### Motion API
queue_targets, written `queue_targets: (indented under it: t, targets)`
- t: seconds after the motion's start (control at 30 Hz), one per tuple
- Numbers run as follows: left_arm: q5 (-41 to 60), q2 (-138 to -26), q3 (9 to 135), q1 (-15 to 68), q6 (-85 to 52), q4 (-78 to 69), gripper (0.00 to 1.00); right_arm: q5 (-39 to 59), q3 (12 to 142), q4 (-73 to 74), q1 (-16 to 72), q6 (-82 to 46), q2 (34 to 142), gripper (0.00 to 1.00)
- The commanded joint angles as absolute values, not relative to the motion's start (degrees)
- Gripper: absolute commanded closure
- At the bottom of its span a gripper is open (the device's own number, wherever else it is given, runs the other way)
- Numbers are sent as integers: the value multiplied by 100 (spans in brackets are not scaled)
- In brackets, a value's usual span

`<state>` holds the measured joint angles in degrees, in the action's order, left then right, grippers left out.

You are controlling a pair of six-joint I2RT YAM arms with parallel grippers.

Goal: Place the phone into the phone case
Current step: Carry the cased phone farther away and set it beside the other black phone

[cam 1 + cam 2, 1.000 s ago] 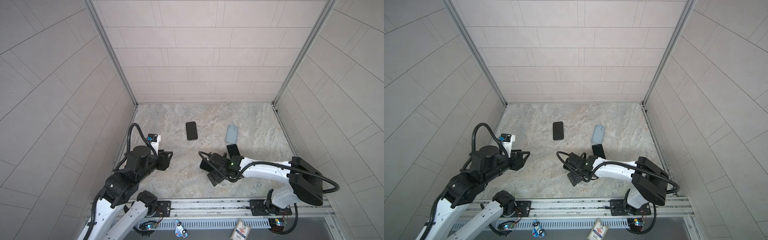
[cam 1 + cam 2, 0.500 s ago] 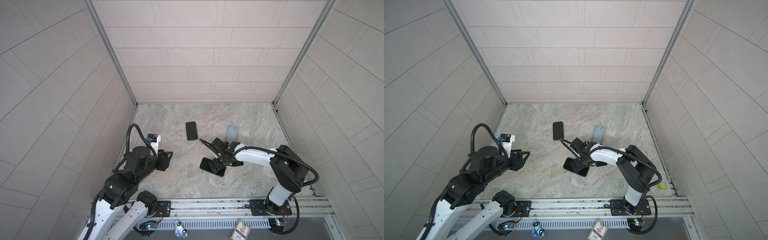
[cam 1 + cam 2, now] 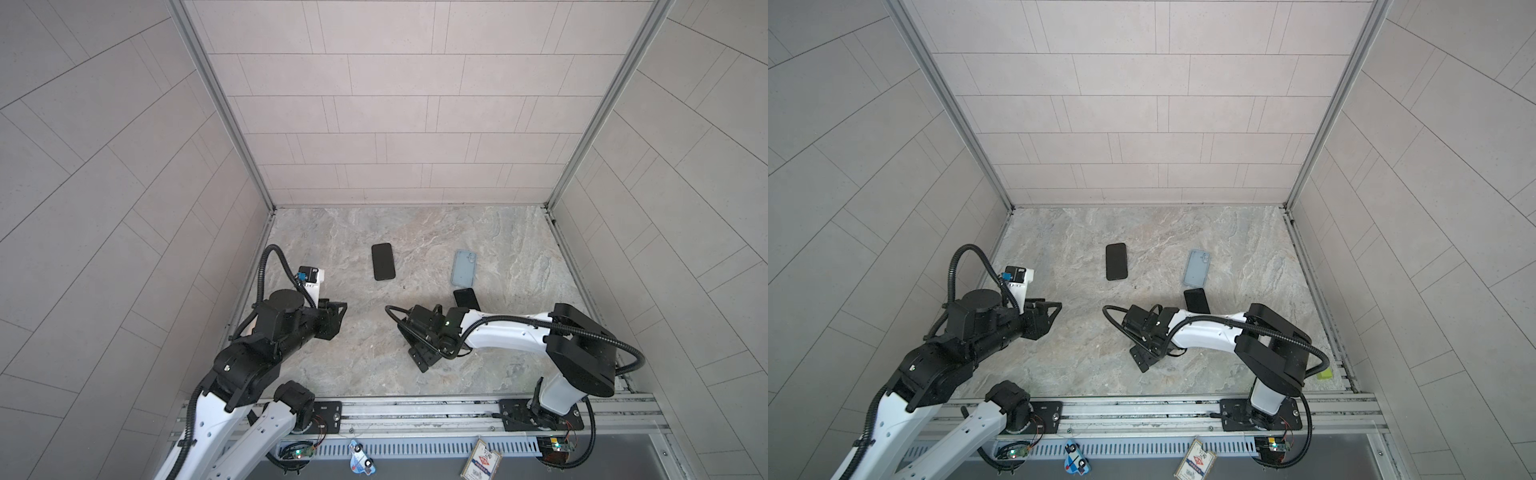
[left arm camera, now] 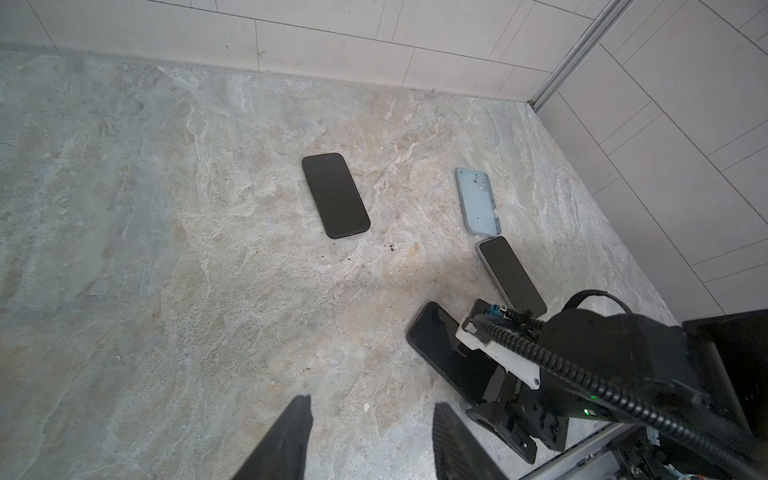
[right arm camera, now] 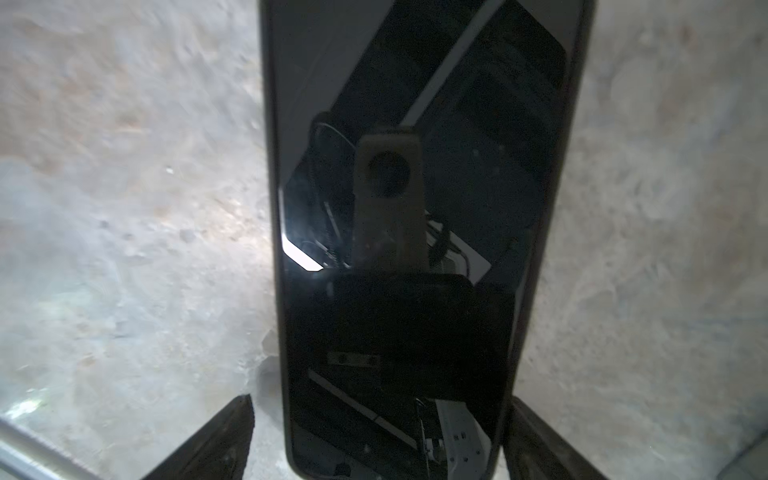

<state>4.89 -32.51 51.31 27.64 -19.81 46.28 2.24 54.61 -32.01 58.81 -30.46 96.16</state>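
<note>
My right gripper [image 5: 380, 401] straddles a dark phone [image 5: 415, 249] flat on the table [image 4: 166, 291], fingers [image 5: 224, 440] spread, not pinching — one sits nearer, so closing could skid it sideways. Blue case [image 3: 463, 268] lies apart; my left gripper [image 4: 370, 440] spread, empty.

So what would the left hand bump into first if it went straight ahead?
Probably just bare table: the left hand seems to aim between the far black phone and the blue case. Depth is hard to judge.

Black phone [image 4: 336, 195] lies well apart from blue phone case [image 4: 477, 200]; left hand [image 4: 372, 409] gapes empty above marble table [image 4: 166, 257].
</note>
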Motion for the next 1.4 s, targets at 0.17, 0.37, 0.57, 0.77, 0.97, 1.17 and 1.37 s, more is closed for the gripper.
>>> queue_targets:
  t: [0.17,0.37,0.57,0.77,0.97,1.17,1.37]
  targets:
    - [467,-3239,5080,2728,-1898,4535,48,-713,5713,-3576,6034,-4084,10325,16]
    - [457,-3208,5067,2725,-1898,4527,48,-441,5724,-3333,5965,-4139,10087,32]
    - [458,-3208,5071,2725,-1909,4517,48,-266,5851,-3398,5478,-3956,9930,33]
    - [492,-3191,5044,2725,-1915,4484,48,239,6478,-3359,4457,-3385,10346,41]
    - [449,-3173,5037,2725,-1916,4490,49,282,8371,-4052,3757,-2758,11595,40]
    - [387,-3059,5014,2725,-1936,4465,49,203,10448,-4669,3381,-2782,12797,38]
    - [412,-3051,5026,2725,-1928,4463,49,141,12431,-5532,3268,-2950,13920,35]
